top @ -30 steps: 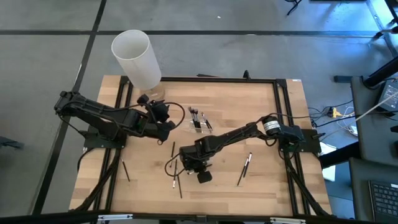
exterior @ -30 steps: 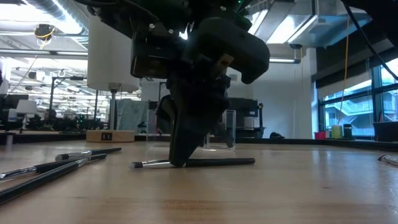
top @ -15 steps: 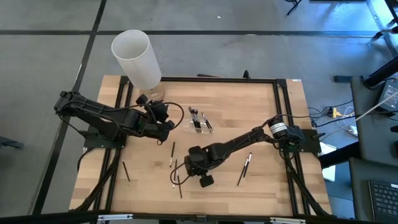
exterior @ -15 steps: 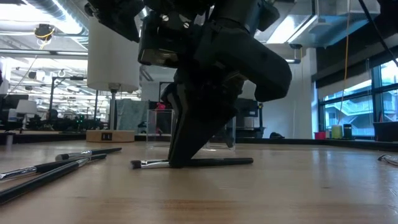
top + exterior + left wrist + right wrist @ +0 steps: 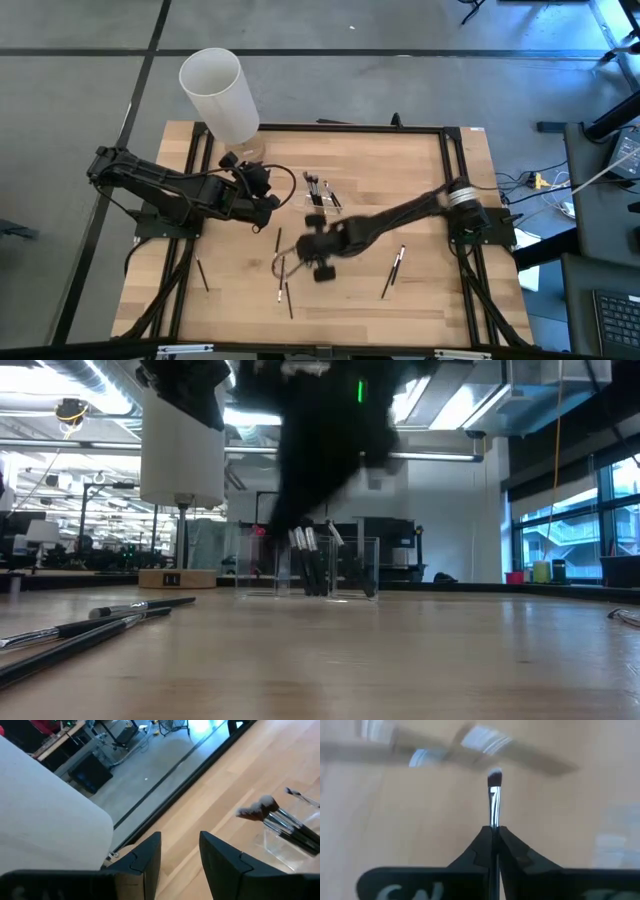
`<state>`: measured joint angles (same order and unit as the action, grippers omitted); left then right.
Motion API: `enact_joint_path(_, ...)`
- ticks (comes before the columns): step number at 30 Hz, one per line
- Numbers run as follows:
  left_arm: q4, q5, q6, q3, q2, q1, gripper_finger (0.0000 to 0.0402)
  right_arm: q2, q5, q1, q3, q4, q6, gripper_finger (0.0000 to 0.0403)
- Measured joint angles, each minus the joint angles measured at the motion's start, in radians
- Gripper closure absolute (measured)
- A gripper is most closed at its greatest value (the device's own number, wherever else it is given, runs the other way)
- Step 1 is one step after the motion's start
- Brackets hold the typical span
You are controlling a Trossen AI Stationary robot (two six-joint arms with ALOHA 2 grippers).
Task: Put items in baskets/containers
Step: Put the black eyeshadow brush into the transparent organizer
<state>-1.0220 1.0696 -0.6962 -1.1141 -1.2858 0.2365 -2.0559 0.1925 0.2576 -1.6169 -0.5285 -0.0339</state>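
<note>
My right gripper [image 5: 310, 245] hangs blurred over the table's middle, just near of the clear organizer [image 5: 321, 196], and is shut on a thin makeup brush [image 5: 494, 800] with a silver ferrule and a dark bristle tip. The organizer stands on the wood with several brushes [image 5: 310, 555] upright in it. More dark brushes lie flat on the table [image 5: 279, 240] [image 5: 393, 270] [image 5: 203, 275]. My left gripper [image 5: 270, 205] waits open to the left of the organizer [image 5: 295, 837]. My right gripper pinches the brush between its two fingertips [image 5: 482, 840], on the shaft just behind the silver ferrule [image 5: 494, 817]. The fingers lie along the brush, and the bristle tip [image 5: 494, 778] sticks out ahead of them. The brush is lifted clear of the table.
A tall white cylinder [image 5: 218, 92] stands at the table's far left corner, close to my left arm. Loose brushes lie near the table's left near part [image 5: 100, 622] [image 5: 287, 292]. A black frame [image 5: 350, 128] runs around the table top.
My right gripper, shut on the brush that lay on the table, has risen and swung toward the far edge and the organizer. The brush has left the wood and is lifted clear. The left arm has kept still.
</note>
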Motion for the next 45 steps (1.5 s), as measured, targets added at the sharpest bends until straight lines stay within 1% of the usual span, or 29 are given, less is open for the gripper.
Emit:
enact_joint_path(3, -0.003, -0.015, 0.001, 0.0, 0.0, 0.009, 0.0272, 0.138, 0.101, -0.017, 0.092, 0.043, 0.037, 0.0382)
enact_joint_path(6, -0.005, -0.009, 0.001, 0.0, 0.0, 0.019, 0.0272, 0.28, 0.155, -0.045, 0.265, 0.157, 0.073, 0.0371)
enact_joint_path(8, -0.006, 0.001, 0.002, 0.0, 0.0, 0.019, 0.0272, 0.401, 0.182, -0.074, 0.395, 0.319, 0.091, 0.0368)
enact_joint_path(11, -0.006, 0.016, 0.002, 0.0, 0.0, 0.019, 0.0272, 0.545, 0.187, -0.133, 0.608, 0.658, 0.105, 0.037)
enact_joint_path(14, -0.002, 0.037, 0.001, 0.0, 0.0, 0.014, 0.0272, 0.613, 0.178, -0.198, 0.812, 0.976, 0.106, 0.0377)
enact_joint_path(17, 0.001, 0.055, 0.0, 0.0, 0.0, 0.008, 0.0272, 0.638, 0.174, -0.256, 0.949, 1.258, 0.143, 0.0383)
enact_joint_path(19, 0.002, 0.068, 0.0, 0.0, 0.0, 0.008, 0.0272, 0.63, 0.168, -0.289, 1.011, 1.357, 0.176, 0.0384)
enact_joint_path(20, 0.002, 0.071, 0.0, 0.0, 0.0, 0.008, 0.0272, 0.618, 0.168, -0.299, 1.034, 1.378, 0.186, 0.0384)
enact_joint_path(22, 0.009, 0.086, 0.0, 0.0, 0.0, 0.008, 0.0272, 0.594, 0.167, -0.315, 1.07, 1.407, 0.191, 0.0384)
enact_joint_path(24, 0.015, 0.108, -0.001, 0.0, 0.0, 0.003, 0.0272, 0.575, 0.162, -0.322, 1.077, 1.463, 0.188, 0.0384)
enact_joint_path(26, 0.019, 0.123, -0.006, 0.0, 0.0, -0.003, 0.0272, 0.556, 0.157, -0.329, 1.077, 1.47, 0.201, 0.0384)
enact_joint_path(30, 0.021, 0.108, -0.007, 0.0, 0.0, -0.014, 0.0272, 0.513, 0.122, -0.329, 1.077, 1.475, 0.217, 0.0383)
enact_joint_path(35, 0.02, 0.094, -0.007, 0.0, 0.0, -0.016, 0.0272, 0.492, 0.118, -0.326, 1.073, 1.476, 0.246, 0.0382)
enact_joint_path(38, 0.02, 0.093, -0.006, 0.0, 0.0, -0.016, 0.0272, 0.493, 0.116, -0.317, 1.073, 1.523, 0.246, 0.0382)
enact_joint_path(41, 0.02, 0.094, 0.0, 0.0, 0.0, -0.016, 0.0272, 0.493, 0.053, -0.307, 1.062, 1.537, 0.227, 0.0382)
enact_joint_path(43, 0.02, 0.093, 0.0, 0.0, 0.0, -0.016, 0.0272, 0.493, 0.009, -0.295, 1.036, 1.508, 0.204, 0.0382)
enact_joint_path(45, 0.02, 0.087, -0.003, 0.0, 0.0, -0.016, 0.0272, 0.494, -0.011, -0.277, 1.005, 1.447, 0.18, 0.0382)
